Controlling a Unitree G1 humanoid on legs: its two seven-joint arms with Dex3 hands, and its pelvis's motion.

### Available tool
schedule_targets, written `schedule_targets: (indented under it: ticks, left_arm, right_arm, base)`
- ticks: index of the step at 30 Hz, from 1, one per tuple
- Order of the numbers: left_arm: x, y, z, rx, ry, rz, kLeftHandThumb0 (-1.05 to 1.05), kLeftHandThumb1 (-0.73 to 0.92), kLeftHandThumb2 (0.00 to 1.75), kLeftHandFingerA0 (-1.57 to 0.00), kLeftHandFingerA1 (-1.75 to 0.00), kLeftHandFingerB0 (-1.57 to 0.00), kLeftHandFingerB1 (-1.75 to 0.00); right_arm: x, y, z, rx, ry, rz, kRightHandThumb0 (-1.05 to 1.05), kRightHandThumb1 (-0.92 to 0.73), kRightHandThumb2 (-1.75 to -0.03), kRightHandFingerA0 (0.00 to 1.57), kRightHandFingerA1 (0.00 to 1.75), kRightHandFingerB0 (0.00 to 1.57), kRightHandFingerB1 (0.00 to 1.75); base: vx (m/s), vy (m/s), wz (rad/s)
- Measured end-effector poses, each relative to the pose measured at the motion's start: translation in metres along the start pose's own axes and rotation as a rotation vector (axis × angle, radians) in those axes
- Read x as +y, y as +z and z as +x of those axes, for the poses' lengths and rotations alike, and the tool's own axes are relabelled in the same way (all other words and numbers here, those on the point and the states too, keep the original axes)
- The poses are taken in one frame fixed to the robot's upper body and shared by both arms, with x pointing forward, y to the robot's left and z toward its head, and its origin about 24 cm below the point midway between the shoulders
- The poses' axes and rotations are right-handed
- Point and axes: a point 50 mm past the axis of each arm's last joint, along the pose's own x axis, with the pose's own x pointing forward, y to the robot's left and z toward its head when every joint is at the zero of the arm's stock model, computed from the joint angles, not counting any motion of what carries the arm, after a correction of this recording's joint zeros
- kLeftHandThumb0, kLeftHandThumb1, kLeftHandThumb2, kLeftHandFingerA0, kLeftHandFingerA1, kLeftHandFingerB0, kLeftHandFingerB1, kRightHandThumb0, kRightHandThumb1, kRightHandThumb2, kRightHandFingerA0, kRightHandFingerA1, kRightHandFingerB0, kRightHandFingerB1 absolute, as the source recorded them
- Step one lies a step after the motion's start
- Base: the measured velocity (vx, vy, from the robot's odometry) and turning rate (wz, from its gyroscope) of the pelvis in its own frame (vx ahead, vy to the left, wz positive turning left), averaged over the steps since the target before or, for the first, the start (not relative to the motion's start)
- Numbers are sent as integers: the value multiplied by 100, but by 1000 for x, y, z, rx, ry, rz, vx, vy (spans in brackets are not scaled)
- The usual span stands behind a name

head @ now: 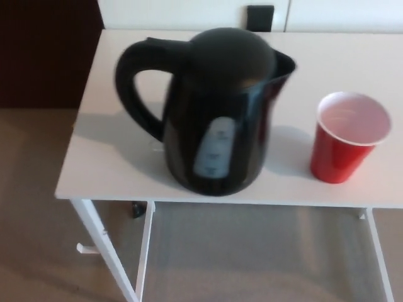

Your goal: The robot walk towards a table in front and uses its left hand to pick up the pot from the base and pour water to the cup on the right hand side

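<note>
— What do we have before us?

— We see a black electric kettle (217, 119) standing upright on the white tabletop (113, 163), near its front edge. Its handle points to nine o'clock, its spout to three o'clock, and its pale water gauge faces us.

— And the cup?

— A red plastic cup (345, 141) stands upright at three o'clock of the kettle, apart from it, its white inside showing.

— Our robot hands?

— Neither robot hand shows, so we cannot tell whether they are spread or pressed together.

— Anything else?

— A black wall socket (260, 17) at twelve o'clock, and beige carpet (31, 220) below.
</note>
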Motion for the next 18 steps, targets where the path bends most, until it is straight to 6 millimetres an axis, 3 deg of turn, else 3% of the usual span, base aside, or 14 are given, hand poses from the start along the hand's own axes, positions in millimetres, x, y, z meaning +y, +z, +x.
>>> schedule_targets:
  ticks: [7, 8, 12, 13, 18]
  left_arm:
    - [3, 0, -1, 4, 13, 26, -42, 43, 68, -63, -51, -51, -47]
    - [3, 1, -1, 1, 15, 30, -33, 50, 55, -65, -42, -55, -38]
    - [2, 2, 0, -1, 13, 33, -33, 50, 55, -65, -41, -54, -38]
    - [2, 3, 1, -2, 13, 33, -43, 43, 68, -61, -50, -51, -47]
    - [2, 3, 1, -3, 12, 32, -41, 42, 68, -62, -50, -52, -47]
  right_arm:
    - [6, 2, 2, -4, 12, 7, -40, -29, -56, 78, 80, 63, 64]
    - [6, 2, 2, -6, 12, 7, -46, -28, -55, 81, 84, 64, 64]
    - [6, 4, 3, -9, 9, 0, -47, -28, -57, 81, 83, 63, 64]
    - [7, 5, 3, -11, 7, -5, -41, -27, -60, 79, 87, 63, 67]
    - [7, 7, 4, -17, 2, -17, -40, -26, -61, 80, 88, 64, 68]
  base:
    - [15, 97, 1]
    - [33, -18, 7]
    - [13, -28, 4]
    - [0, 0, 0]
    - [0, 0, 0]
